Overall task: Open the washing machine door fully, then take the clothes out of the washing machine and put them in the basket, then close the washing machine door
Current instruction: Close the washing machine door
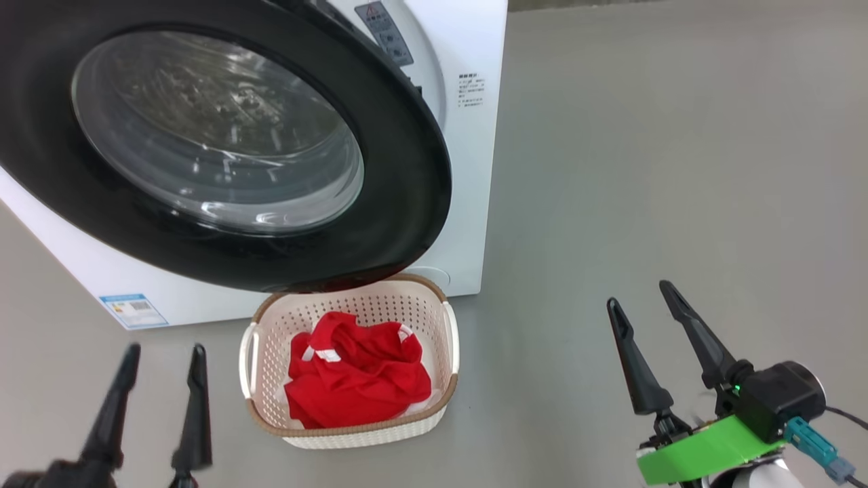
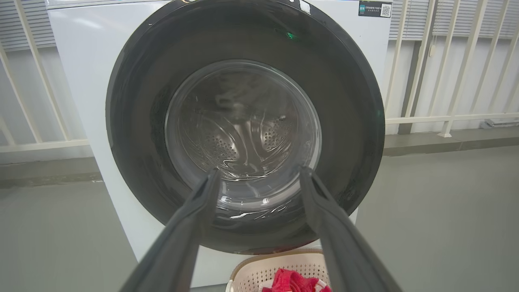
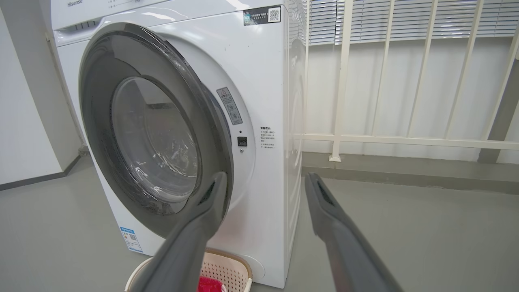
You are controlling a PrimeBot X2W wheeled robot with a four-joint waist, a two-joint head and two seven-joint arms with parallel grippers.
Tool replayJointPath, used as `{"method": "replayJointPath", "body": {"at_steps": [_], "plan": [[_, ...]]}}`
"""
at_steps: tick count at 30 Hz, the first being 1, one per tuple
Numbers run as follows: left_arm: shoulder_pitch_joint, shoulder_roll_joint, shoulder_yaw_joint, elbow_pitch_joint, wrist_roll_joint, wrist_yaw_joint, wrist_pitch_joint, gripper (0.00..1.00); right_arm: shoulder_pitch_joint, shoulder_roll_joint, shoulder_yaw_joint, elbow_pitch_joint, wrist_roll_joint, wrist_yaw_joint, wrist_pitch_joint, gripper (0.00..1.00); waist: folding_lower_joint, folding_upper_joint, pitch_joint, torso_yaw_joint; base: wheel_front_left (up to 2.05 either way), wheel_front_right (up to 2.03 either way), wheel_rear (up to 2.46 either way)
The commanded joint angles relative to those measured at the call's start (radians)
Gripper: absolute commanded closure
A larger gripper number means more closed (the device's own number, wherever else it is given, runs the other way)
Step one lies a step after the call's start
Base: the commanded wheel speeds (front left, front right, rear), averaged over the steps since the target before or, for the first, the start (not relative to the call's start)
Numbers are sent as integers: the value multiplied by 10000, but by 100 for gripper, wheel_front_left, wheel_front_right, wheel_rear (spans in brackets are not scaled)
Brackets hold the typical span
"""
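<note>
Grey floor (image 1: 678,169) bears a Hisense washing machine (image 3: 267,81); left hand (image 1: 166,347) and right hand (image 1: 638,292) spread, empty.

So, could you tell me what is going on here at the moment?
A two-armed robot is unloading the washing machine. The red clothes lie in the basket on the floor before it. The washing machine door looks ajar, not latched. The left hand and right hand are both open, empty and touching nothing.

Fingers of left gripper (image 1: 165,349) and right gripper (image 1: 639,295): long, tapered, matte black. Right wrist: green bracket (image 1: 705,453), black cylindrical housing (image 1: 780,398), teal connector (image 1: 811,442), black cable (image 1: 847,415).
</note>
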Motion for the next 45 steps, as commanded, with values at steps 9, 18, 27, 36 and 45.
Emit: {"method": "replayJointPath", "body": {"at_steps": [9,18,27,36,45], "plan": [[485,-107,342,-217,808,-171,-89,0,453,46,-99,-390,-10,33,-63,0,0,0,-364,40,0,0,0],[506,-228,451,-98,863,-225,-89,0,494,86,-65,-334,4,33,-63,0,0,0,-400,24,0,0,0],[511,-322,377,-164,1004,-249,-89,0,411,113,-2,-297,-3,33,-63,0,0,0,-261,144,0,0,0],[208,-391,83,-255,1109,-230,-89,0,-398,-102,710,197,147,33,-63,100,0,0,164,584,0,0,0],[-205,-439,-302,-579,1013,-169,-89,0,-2255,-522,2005,1629,674,33,-63,100,0,0,698,1410,0,0,0]]}}
